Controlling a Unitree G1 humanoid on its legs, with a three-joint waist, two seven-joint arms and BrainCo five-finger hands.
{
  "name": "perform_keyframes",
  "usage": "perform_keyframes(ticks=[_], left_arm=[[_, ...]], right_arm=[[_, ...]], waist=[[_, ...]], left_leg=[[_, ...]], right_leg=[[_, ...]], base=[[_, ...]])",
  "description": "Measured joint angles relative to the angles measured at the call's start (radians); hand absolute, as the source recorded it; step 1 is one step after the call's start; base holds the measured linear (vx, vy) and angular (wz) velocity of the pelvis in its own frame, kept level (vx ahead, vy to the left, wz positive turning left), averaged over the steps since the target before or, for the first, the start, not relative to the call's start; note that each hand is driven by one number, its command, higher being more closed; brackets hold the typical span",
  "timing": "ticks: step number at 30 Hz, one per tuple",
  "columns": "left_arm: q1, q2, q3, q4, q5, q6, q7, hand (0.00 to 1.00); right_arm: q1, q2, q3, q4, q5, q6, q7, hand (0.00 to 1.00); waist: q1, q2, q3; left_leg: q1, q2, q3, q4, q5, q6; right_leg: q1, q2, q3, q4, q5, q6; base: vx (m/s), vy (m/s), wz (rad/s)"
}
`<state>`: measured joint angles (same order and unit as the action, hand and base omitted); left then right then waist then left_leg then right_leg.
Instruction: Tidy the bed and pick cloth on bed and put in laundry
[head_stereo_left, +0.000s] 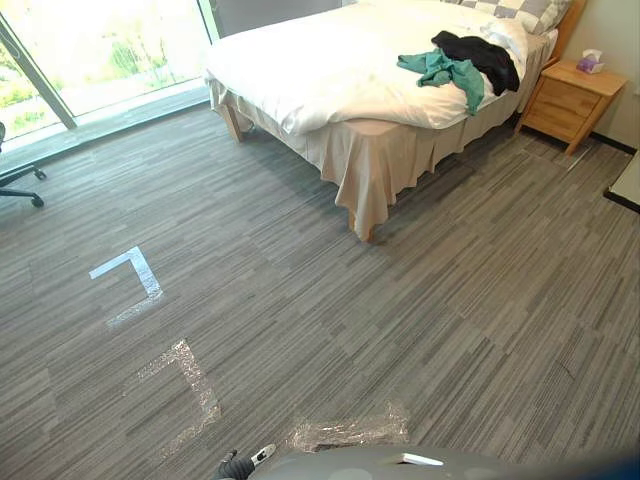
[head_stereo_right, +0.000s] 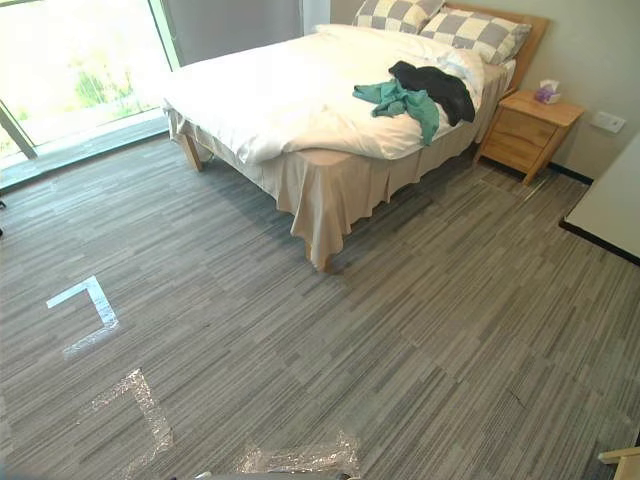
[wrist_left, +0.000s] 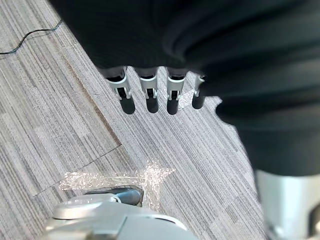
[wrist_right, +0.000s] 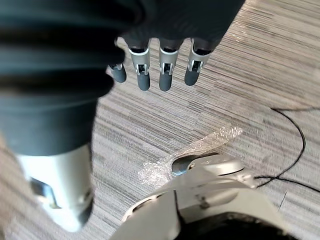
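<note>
Looking matt, soft: white cloth duvet (head_stereo_right: 290, 95), crumpled teal cloth (head_stereo_right: 400, 100), black cloth (head_stereo_right: 435, 85); light wooden nightstand (head_stereo_right: 520, 135) showing smooth; grey striped carpet (head_stereo_right: 400, 330) looking rough; clear floor tape (head_stereo_right: 145, 405) glinting.

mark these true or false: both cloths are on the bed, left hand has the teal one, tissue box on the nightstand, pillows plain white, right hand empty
1. The teal cloth and the black cloth lie side by side on the bed's white duvet. True.
2. The left hand holds the teal cloth. False: its fingers hang straight over the carpet and hold nothing.
3. A tissue box stands on the wooden nightstand. True.
4. The pillows are plain white. False: they are checked grey and white.
5. The right hand is open and empty. True.
</note>
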<state>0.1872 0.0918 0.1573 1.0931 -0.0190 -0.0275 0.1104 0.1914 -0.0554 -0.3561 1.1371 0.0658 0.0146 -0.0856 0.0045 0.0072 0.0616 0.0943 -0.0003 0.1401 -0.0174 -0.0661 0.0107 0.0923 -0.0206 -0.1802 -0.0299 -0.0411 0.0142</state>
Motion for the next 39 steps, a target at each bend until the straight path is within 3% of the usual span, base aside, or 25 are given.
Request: perform_keyframes(ticks=[8,10,18,37,39], left_arm=[[-0.039,0.004,0.008,0.030,0.018,-0.005,-0.004,0.00],[-0.043,0.004,0.006,0.030,0.037,-0.006,-0.006,0.00],[-0.056,0.008,-0.001,0.029,0.051,-0.014,-0.039,0.00],[-0.058,0.021,-0.034,0.029,0.051,-0.020,-0.034,0.00],[-0.066,0.024,-0.040,0.029,0.051,-0.020,-0.027,0.00]], right_arm=[[-0.058,0.008,-0.031,0.000,0.001,-0.002,0.014,0.00],[-0.063,0.008,-0.031,0.000,-0.001,-0.002,0.015,0.00],[-0.079,0.010,-0.020,-0.011,-0.004,-0.011,0.034,0.00],[-0.078,0.007,0.012,-0.015,-0.008,-0.022,0.030,0.00],[-0.079,0.008,0.004,-0.015,-0.007,-0.022,0.030,0.00]], waist=[[-0.008,-0.003,0.028],[-0.010,-0.003,0.030],[-0.011,-0.008,0.053],[-0.013,-0.018,0.060],[-0.011,-0.021,0.066]], left_leg=[[0.049,0.000,0.016,-0.024,-0.010,-0.027],[0.063,0.000,0.016,-0.047,0.000,-0.050],[0.096,0.001,0.020,-0.051,-0.004,-0.058],[0.098,0.000,0.049,-0.078,0.002,-0.046],[0.088,0.003,0.072,-0.078,0.002,-0.045]], right_leg=[[0.053,0.001,-0.033,-0.040,0.010,0.041],[0.059,0.000,-0.039,-0.040,0.008,0.070],[0.082,0.000,-0.045,-0.042,0.008,0.070],[0.078,0.005,-0.050,-0.064,0.011,0.051],[0.043,0.005,-0.037,-0.034,-0.002,0.029]], base=[[0.06,-0.001,-0.01],[0.00,-0.027,0.05],[-0.02,-0.020,-0.01],[-0.05,-0.030,-0.03],[-0.05,-0.021,-0.20]])
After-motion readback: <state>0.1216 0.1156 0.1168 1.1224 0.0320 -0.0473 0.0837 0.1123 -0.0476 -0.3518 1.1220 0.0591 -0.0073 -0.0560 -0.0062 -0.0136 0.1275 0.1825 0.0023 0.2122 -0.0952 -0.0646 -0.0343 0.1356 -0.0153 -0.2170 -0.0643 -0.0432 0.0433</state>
